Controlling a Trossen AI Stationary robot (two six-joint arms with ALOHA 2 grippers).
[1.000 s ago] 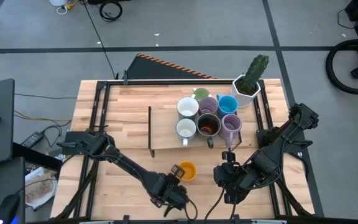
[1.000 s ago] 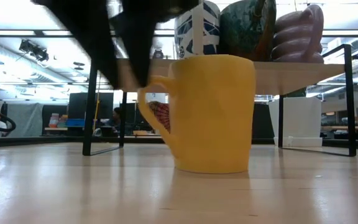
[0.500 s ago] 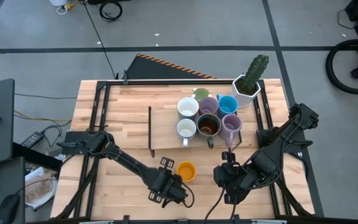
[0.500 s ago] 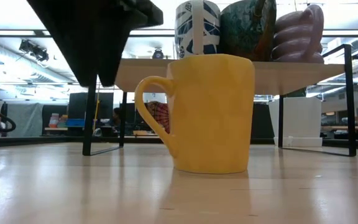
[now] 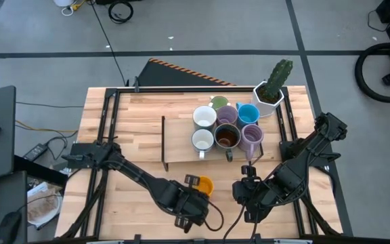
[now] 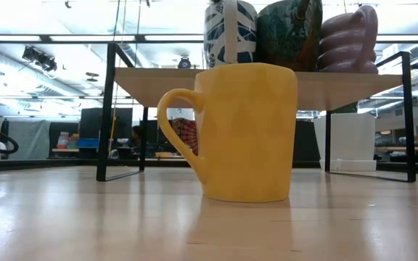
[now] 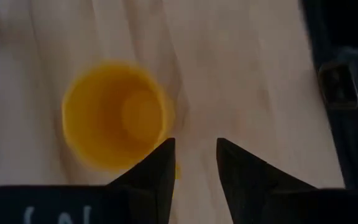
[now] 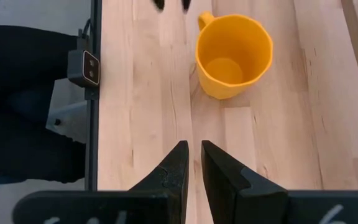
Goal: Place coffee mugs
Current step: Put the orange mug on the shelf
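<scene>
Orange mug [image 5: 204, 185] upright on the wooden counter [image 5: 127, 149], near the front edge, in front of the low shelf [image 5: 175, 135], handle [image 6: 176, 134] free. Left pincer [image 5: 193, 181] just beside that mug, fingers [image 7: 157, 171] a little apart, pinching nothing. Right pincer [image 5: 241, 192] on the mug's other side, near it, fingers [image 8: 176, 168] nearly together, empty. Up on the shelf, clustered: two white mugs [image 5: 204, 116], a dark brown mug [image 5: 226, 137], two lavender mugs [image 5: 251, 134], a blue mug [image 5: 248, 113], a green mug [image 5: 219, 102]. White cactus pot [image 5: 268, 100] at the far right corner.
</scene>
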